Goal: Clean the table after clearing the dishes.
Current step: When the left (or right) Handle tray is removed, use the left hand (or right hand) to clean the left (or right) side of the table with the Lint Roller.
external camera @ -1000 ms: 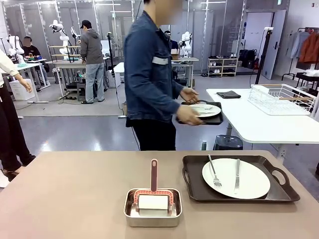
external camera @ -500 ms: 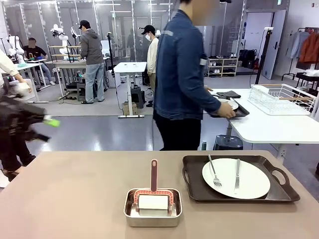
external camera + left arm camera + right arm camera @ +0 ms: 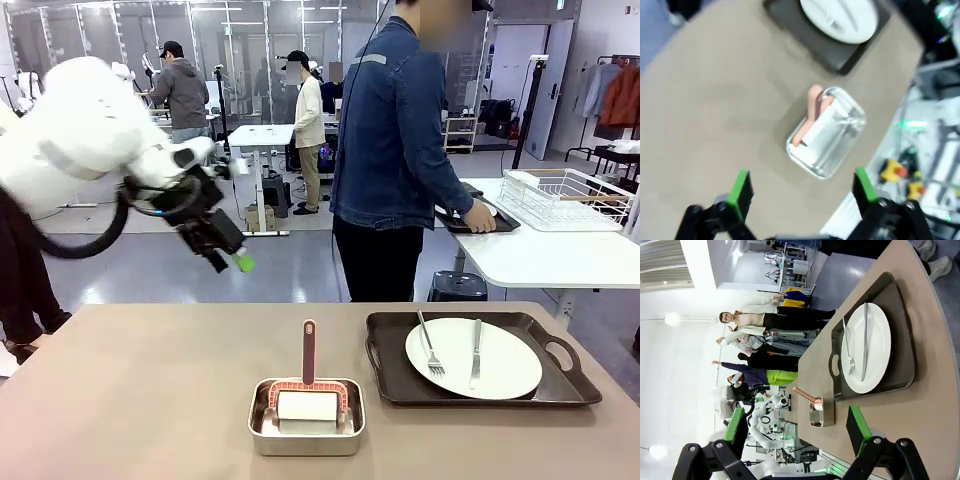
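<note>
On the taupe table (image 3: 150, 380), at the right, a white plate (image 3: 473, 357) with a fork and a knife lies on a dark handled tray (image 3: 390, 385). A person (image 3: 395, 150) at the white side table rests a hand on a second dark tray (image 3: 478, 222). My left gripper (image 3: 230, 258) hangs open in the air above the table's far left edge. Its wrist view looks down past the left gripper (image 3: 802, 186) onto the table (image 3: 715, 100) and the plate (image 3: 840, 17). My right gripper (image 3: 795, 422) is open and holds nothing, with the plate (image 3: 867, 347) beyond it.
A small steel pan (image 3: 306, 415) holding a pink-handled tool stands at the table's front middle, also seen as the pan (image 3: 827, 135) and the pan (image 3: 816, 417). A white wire rack (image 3: 565, 198) stands on the side table. Other people stand farther back.
My left arm has swung in from the left, over the table's far left edge. The person has walked right with the second tray and lowered it onto the white side table.
</note>
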Controlling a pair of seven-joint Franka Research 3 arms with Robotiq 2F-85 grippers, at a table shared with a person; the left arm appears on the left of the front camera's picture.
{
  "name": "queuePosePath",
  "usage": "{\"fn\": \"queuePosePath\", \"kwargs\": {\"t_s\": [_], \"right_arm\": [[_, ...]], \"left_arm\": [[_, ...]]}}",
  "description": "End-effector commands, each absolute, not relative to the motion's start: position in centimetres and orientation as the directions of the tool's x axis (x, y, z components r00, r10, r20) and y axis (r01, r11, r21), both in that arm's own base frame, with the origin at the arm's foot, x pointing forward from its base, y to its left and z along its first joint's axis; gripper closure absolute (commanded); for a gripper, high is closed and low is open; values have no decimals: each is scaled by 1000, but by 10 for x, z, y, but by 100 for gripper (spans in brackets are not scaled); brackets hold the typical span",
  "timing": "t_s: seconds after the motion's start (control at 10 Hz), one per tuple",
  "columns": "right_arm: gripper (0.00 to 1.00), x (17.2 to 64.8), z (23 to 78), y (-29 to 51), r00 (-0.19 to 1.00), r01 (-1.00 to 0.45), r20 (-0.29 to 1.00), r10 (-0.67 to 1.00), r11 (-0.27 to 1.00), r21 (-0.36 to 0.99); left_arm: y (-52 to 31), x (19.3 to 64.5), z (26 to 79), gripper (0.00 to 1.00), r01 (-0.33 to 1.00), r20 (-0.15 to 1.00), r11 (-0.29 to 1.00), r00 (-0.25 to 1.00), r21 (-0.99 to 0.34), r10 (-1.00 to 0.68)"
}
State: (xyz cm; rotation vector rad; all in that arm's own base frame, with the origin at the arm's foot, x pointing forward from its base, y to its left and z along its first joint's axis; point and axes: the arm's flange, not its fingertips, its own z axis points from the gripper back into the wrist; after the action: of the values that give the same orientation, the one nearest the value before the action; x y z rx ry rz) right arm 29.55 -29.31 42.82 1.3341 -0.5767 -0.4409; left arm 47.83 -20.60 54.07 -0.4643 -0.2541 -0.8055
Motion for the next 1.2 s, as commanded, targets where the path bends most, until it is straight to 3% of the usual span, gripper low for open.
{"fn": "queuePosePath", "kwargs": {"t_s": [0.0, 0.4, 0.6, 0.7, 0.8, 1.1], "right_arm": [[0, 295, 430, -293, 784, -43, 152, -602, 191, 981], [0, 295, 430, -293, 784, -43, 152, -602, 191, 981], [0, 295, 430, -293, 784, -43, 152, -602, 191, 981], [0, 295, 430, -293, 784, -43, 152, -602, 191, 981], [0, 295, 430, -293, 784, -43, 152, -602, 191, 981], [0, 295, 430, -293, 784, -43, 152, -602, 191, 981]], "left_arm": [[-240, 503, 551, 0, 835, 284, 511, 550, -206, -785], [-333, 487, 529, 0, 955, 31, 207, 218, -214, -975], [-357, 473, 512, 0, 969, -22, 111, 109, -221, -994], [-357, 466, 511, 0, 972, 6, 72, 75, -222, -997], [-357, 465, 508, 0, 956, 10, 168, 176, -239, -984], [-357, 465, 508, 0, 956, 10, 168, 176, -239, -984]]}}
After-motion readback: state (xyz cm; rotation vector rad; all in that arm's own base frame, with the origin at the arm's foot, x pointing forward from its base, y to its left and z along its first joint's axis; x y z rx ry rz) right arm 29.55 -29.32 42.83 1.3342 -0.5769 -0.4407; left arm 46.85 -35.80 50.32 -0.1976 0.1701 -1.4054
